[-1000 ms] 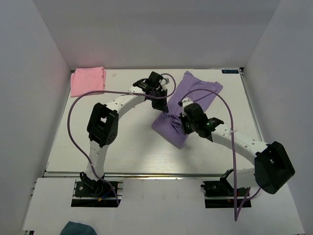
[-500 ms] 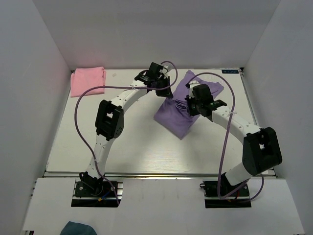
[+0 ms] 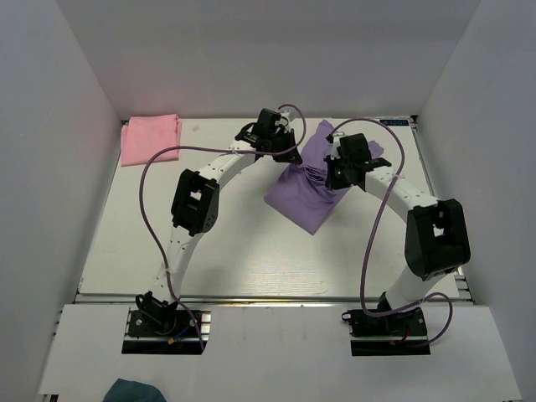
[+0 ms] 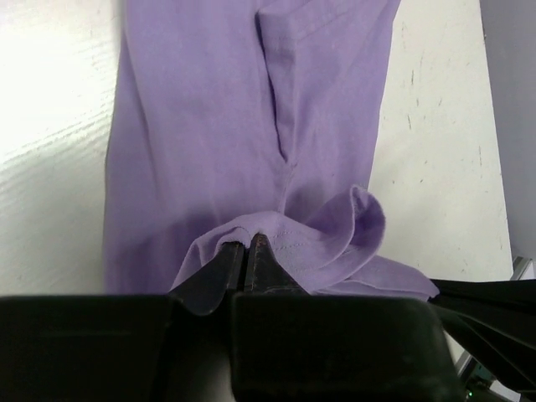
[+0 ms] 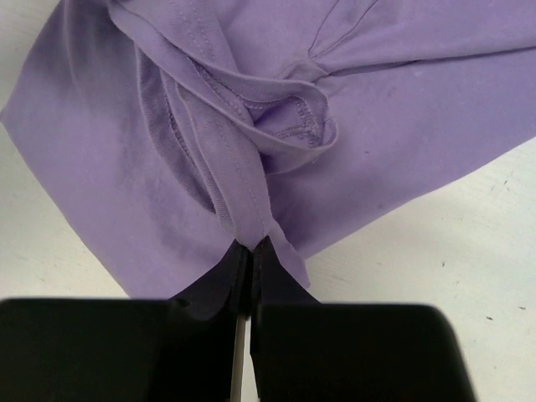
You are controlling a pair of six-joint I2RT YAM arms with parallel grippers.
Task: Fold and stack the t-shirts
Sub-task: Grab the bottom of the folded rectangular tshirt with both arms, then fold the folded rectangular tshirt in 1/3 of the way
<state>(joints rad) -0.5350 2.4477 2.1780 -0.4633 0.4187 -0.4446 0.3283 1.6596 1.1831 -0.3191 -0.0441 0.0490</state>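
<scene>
**Top external.** The pink t-shirt (image 3: pixel 151 138) is seen folded into a compact rectangle at the 10 o'clock corner of the table (image 3: pixel 209 251). That half of the folding is judged done. The lavender t-shirt (image 3: pixel 306 205) lies toward 1 o'clock from the table's centre, bunched and partly doubled, with no tidy rectangle formed. The left gripper (image 3: pixel 270 141) is placed at the garment's 11 o'clock edge and the right gripper (image 3: pixel 342 172) at its 2 o'clock side. How far either pincer is closed cannot be told from this height. The two shirts lie well apart; nothing is stacked.

**Left wrist.** The left gripper (image 4: pixel 249 245) is shown with jaws all but together, a curled fold of lavender hem caught at the tips. The lavender t-shirt (image 4: pixel 201 126) runs away toward 12 o'clock, with lengthwise creases and a seam visible. Bare table is seen at 9 and 3 o'clock. The pink shirt is not in this view.

**Right wrist.** The right gripper (image 5: pixel 249 251) is shown closed on a stitched hem band of the lavender t-shirt (image 5: pixel 402 151), drawn to the tips from 11 o'clock. The stitching and a crumpled opening near 12 o'clock are given only here. Whether that opening is sleeve or neck cannot be told.

**Left to do, as judged:** the lavender fold is to be finished and flattened, then one shirt set on the other.
</scene>
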